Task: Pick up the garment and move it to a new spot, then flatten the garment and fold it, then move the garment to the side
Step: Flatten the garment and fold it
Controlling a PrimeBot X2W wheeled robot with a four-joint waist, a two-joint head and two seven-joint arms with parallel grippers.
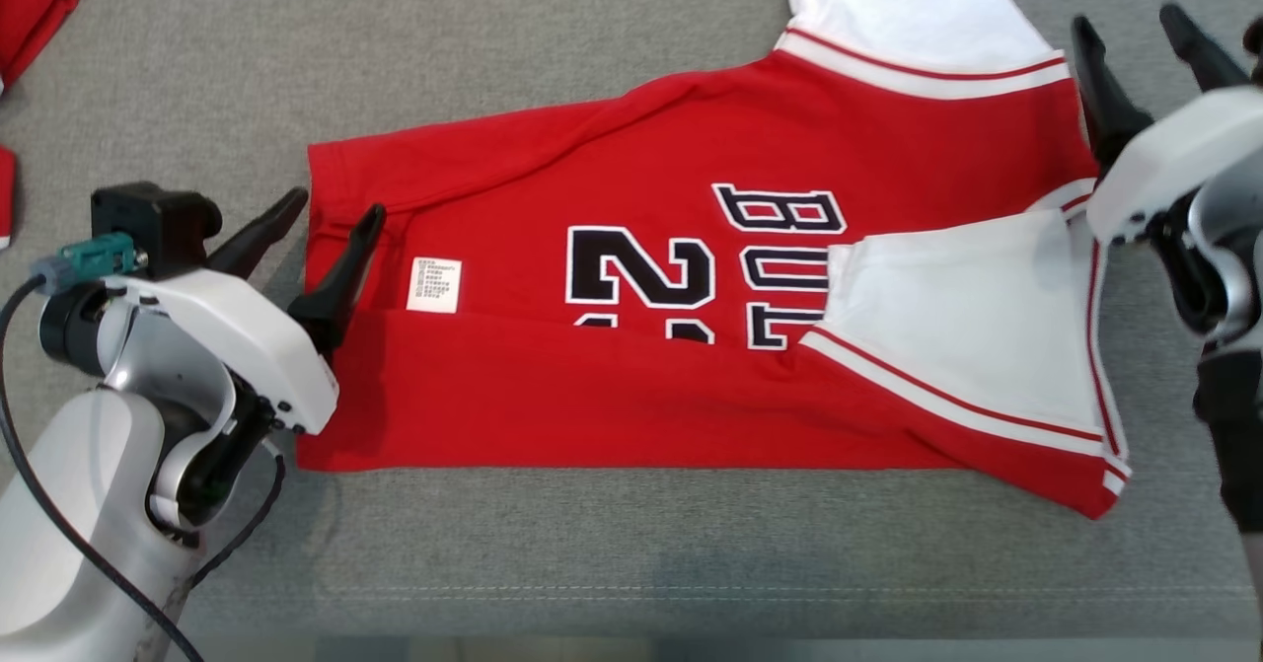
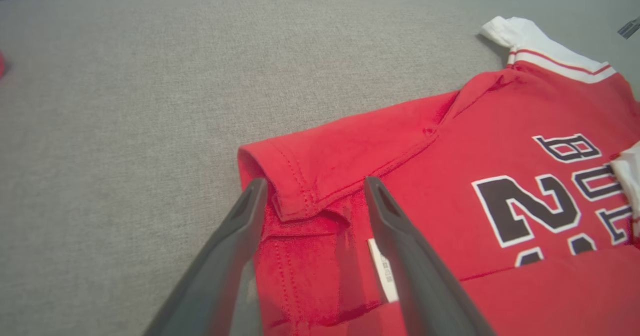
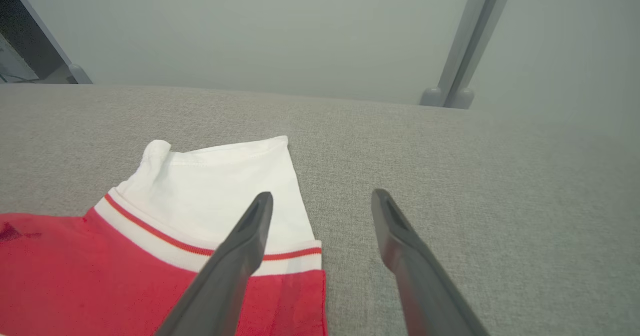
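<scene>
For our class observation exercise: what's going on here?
A two-armed robot is midway through folding a red jersey on a grey fabric surface. Its near long edge and one white sleeve are already folded over the front; the other sleeve lies out flat. Both sets of jaws are open, holding nothing: the left at the hem end, the right beside the unfolded sleeve.

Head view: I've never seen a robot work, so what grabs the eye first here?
The bright red jersey with white sleeves and black lettering lies partly folded across the grey cloth surface. Flanking it, the left gripper stands open at its left edge and the right gripper stands open beside its right end, both with long dark fingers.
</scene>
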